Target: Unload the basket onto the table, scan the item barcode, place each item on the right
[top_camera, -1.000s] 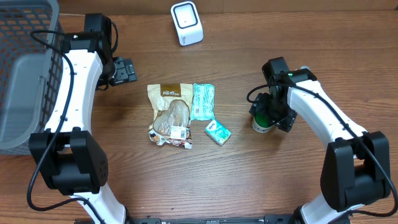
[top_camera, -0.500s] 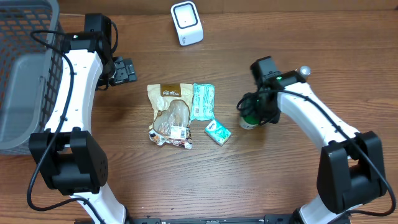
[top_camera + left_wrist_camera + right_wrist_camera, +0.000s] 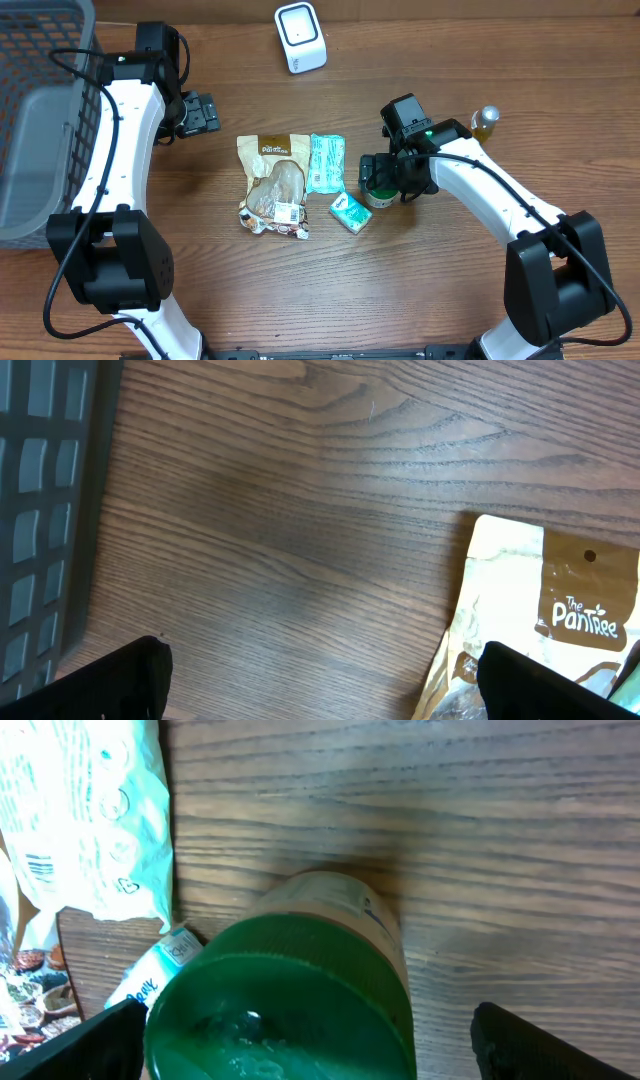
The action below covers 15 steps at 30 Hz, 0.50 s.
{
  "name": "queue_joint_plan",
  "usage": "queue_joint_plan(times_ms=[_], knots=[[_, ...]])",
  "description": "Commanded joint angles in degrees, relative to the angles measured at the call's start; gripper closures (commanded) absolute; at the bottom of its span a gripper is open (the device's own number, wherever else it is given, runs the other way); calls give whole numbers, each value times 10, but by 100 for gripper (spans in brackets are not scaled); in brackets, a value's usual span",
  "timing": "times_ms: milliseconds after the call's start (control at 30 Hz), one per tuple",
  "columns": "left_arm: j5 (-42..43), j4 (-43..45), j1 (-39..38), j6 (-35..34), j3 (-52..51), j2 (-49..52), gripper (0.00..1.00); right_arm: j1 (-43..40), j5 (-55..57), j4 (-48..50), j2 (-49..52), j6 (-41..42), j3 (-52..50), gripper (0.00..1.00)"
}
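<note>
Toward the table's near edge, right of centre, a small teal box [image 3: 350, 213] lies just beside the green-lidded jar [image 3: 377, 196]. The jar stands upright between the right gripper's [image 3: 385, 182] wide-spread jaws. Farther back, the left gripper [image 3: 207, 113] hangs wide open over bare wood. The white scanner [image 3: 300, 38] sits at the far edge.
</note>
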Motion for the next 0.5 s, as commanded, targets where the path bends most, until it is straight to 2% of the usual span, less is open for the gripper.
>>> queue_joint_plan(times_ms=[0,233,467], knots=[[-7,1,-3,2,9,-9,0,-9,-2,-14,1,2,22,0],[-7,1,-3,2,9,-9,0,-41,-2,-88,1,26,95,0],[-7,1,-3,2,9,-9,0,-76,-5,-110,1,31,101,0]])
